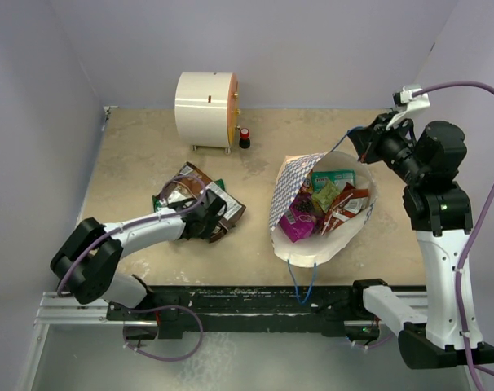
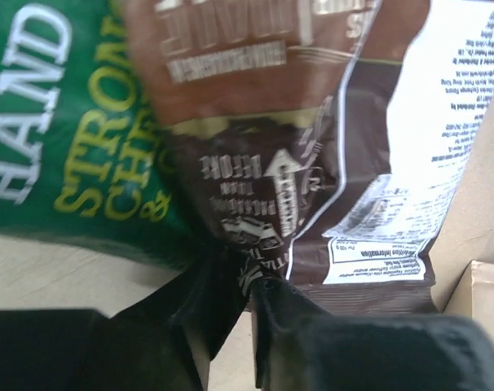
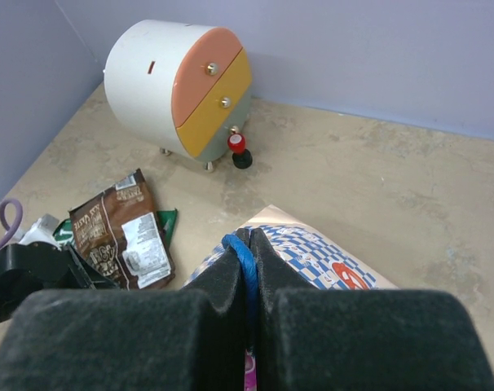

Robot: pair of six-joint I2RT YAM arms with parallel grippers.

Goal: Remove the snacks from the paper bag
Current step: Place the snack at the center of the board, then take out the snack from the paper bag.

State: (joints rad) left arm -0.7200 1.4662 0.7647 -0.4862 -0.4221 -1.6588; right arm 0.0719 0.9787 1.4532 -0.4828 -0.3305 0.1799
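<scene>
the paper bag [image 1: 289, 191] lies on its side right of centre on the table [image 1: 133, 171], its mouth open toward the overhead camera, so that the snacks in the bag [image 1: 324, 208] show plainly: a teal packet, a green one, an orange-red one and a purple one. its near blue cord handle [image 1: 302, 283] trails loose over the table edge. the far handle [image 3: 245, 269] is pinched between the closed fingers of the right gripper [image 3: 251, 305], which hangs raised above the bag's far rim; this hold probably keeps the mouth lifted open and stops the bag from sliding while packets are drawn out. to the left, well apart from the bag, lie the packets already out: a brown packet [image 2: 312, 155] over a green packet [image 2: 59, 138]. the left gripper [image 2: 249, 285] rests low at this pile with its fingers nearly closed on the bottom seam of the brown packet, judged to be setting it down there. the pile sits clear of the bag, likely to keep removed items separate. a white drum [image 1: 206, 99] stands at the back, with a small red-capped bottle [image 1: 244, 138] just beside it.
</scene>
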